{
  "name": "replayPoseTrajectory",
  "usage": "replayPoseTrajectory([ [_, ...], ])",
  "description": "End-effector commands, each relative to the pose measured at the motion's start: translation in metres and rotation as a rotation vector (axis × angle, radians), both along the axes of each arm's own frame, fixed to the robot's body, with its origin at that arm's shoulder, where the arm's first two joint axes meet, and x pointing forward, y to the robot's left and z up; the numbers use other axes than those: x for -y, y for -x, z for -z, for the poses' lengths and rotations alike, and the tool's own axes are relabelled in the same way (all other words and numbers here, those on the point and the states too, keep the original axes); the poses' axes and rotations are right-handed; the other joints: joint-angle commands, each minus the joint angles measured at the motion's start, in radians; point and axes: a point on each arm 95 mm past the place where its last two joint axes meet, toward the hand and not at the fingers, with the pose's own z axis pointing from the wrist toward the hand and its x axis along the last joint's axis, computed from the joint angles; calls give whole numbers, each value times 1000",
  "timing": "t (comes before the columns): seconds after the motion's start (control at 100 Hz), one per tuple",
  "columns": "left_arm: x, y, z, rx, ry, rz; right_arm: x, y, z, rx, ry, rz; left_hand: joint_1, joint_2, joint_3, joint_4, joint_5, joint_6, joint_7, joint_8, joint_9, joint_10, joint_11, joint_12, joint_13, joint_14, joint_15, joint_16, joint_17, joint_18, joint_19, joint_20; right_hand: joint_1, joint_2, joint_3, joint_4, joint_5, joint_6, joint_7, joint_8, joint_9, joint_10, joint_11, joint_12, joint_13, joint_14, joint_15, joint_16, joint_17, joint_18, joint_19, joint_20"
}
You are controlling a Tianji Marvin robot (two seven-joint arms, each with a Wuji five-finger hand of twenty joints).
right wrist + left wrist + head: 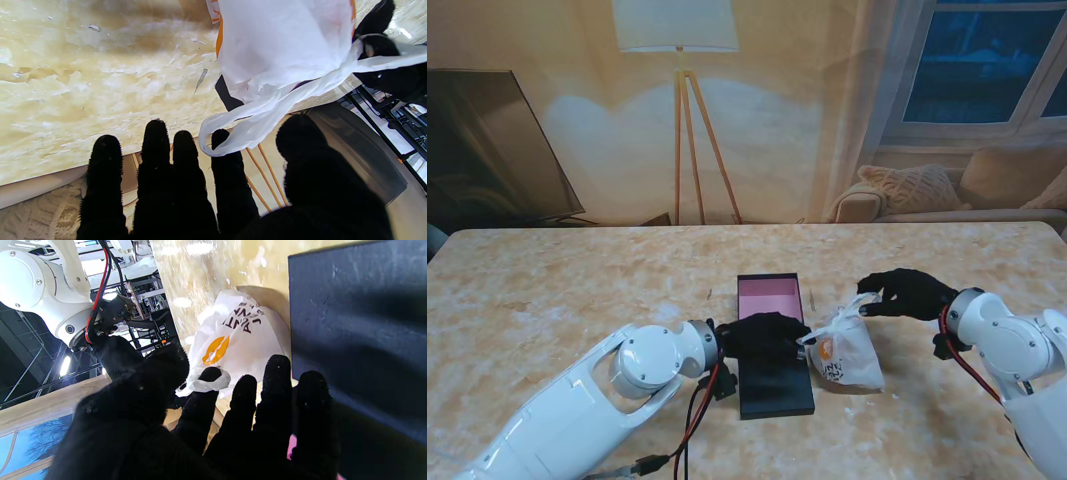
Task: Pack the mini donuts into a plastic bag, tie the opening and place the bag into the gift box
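A white plastic bag [848, 357] with an orange logo sits bulging on the table, just right of the gift box; its contents are hidden. My left hand [765, 336], in a black glove, reaches over the box and has one bag handle [204, 384] looped over its index finger. My right hand [909, 292] holds the other handle [230, 138] up and to the right, stretched taut from the bag [283, 50]. The gift box [768, 295] lies open with a pink inside. Its dark lid [775, 385] lies nearer to me, and shows beside the bag [240, 340] in the left wrist view.
The marble-patterned table [567, 300] stretches wide on both sides. My left forearm [642, 365] lies across its near left part, with red and black cables [695, 420] hanging by it. A floor lamp, a TV and a sofa stand beyond the far edge.
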Motion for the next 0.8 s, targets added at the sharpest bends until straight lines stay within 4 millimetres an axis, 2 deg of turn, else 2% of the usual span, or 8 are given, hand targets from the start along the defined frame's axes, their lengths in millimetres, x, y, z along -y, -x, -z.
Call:
replayPoseTrajectory([
  [0.0,2,2,-5,20,4,6,-3,4,4,-5,-4,-8,-19,11,-20,10,29,-99,13,29,-45,0,-33,-26,-31,2,-19,-15,-13,-36,-12,21,-24,50,-33,29,-34,-18,-17,4,-29,20,-29,-16,-13,14,-35,-34,-22,20,-15,-2],
  [0.04,1,1,-5,34,4,1,-3,4,3,0,-6,-6,-18,13,-31,8,34,-199,66,63,-54,-8,-57,-45,-51,-2,-34,-21,-24,-42,-20,23,-29,62,-39,29,-44,-23,-20,4,-34,25,-35,-20,-17,19,-43,-38,-25,22,-18,-3],
  [0.1,1,1,-7,62,6,-3,-4,5,4,5,-21,0,-13,1,-43,-5,23,-267,134,97,-59,-17,-75,-66,-68,-3,-49,-28,-36,-44,-28,27,-28,81,-54,29,-55,-29,-26,2,-31,29,-48,-29,-14,26,-63,-49,-29,26,-25,-6],
  [0.25,-2,-1,-9,116,-2,23,-4,5,4,13,-58,17,-25,4,-40,3,10,-295,147,19,-72,-27,-141,-138,-115,-2,-146,-100,-70,-38,-83,22,-30,133,-102,32,-80,-28,-66,-35,-13,22,-96,-73,-12,34,-140,-96,-38,34,-50,-20],
  [0.52,-9,-1,-12,173,17,0,-4,6,4,35,-85,35,-24,0,-31,2,24,-311,155,-22,-55,-28,-160,-170,-131,3,-209,-156,-85,-26,-124,13,-35,185,-146,34,-110,-29,-102,-87,-6,31,-130,-110,-14,46,-204,-135,-59,44,-85,-50],
  [0.63,-14,-2,-13,186,15,6,-4,6,4,39,-90,40,21,-88,-49,-75,135,-298,203,-6,-34,-23,-180,-208,-132,6,-233,-189,-84,-22,-137,13,-33,188,-152,34,-106,-35,-94,-87,-4,27,-124,-107,-11,48,-203,-132,-60,44,-84,-51],
  [0.72,-16,-1,-12,179,-3,25,-4,6,3,43,-103,44,-9,-64,-55,-65,134,-257,186,-20,-27,-18,-188,-222,-127,10,-241,-201,-84,-22,-148,7,-27,188,-155,35,-99,-34,-87,-85,-3,27,-119,-103,-8,48,-200,-129,-58,45,-81,-51],
  [0.79,-16,-1,-12,174,-8,26,-4,6,3,47,-104,43,-68,-47,-10,-18,137,-200,147,-46,-16,-10,-185,-228,-119,11,-239,-207,-79,-23,-153,2,-27,189,-158,35,-101,-39,-85,-86,-3,26,-117,-101,-8,50,-198,-127,-58,46,-78,-50],
])
